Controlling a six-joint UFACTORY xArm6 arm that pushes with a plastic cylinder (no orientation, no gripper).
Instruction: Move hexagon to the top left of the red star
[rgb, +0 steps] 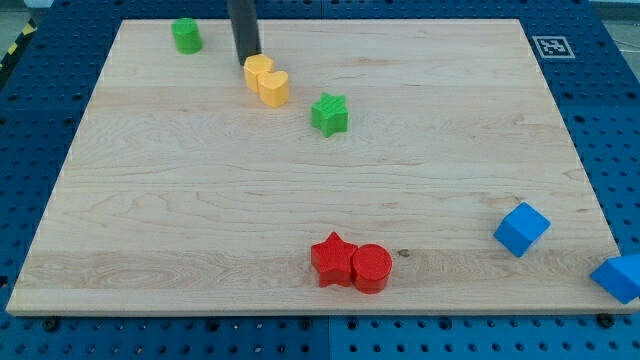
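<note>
Hexagon: 1 yellow hexagon (257, 70) is sitting near the view's top, left of centre, touching the yellow heart at its lower right.
Yellow heart: 1 yellow heart (273, 88) is lying just below and right of the hexagon, pressed against it.
Tip: my tip (247, 62) is moving at the hexagon's upper-left edge, seemingly touching it; the dark rod is rising straight out of the view's top. No fingers are existing on this rod, so apart or together is not applying.
Red star: 1 red star (333, 260) is sitting near the view's bottom, about centre, well apart from the hexagon.
Red cylinder: 1 red cylinder (372, 267) is touching the star's right side.
Green blocks: 2 are showing, 1 green cylinder (186, 36) at the view's top left, left of my tip, and 1 green star (329, 114) right of and below the yellow pair.
Blue blocks: 2 are showing, 1 blue cube (521, 228) at the view's lower right and 1 blue block (619, 277) hanging over the board's right edge.
Board: 1 wooden board (200, 200) is carrying all 8 blocks.
</note>
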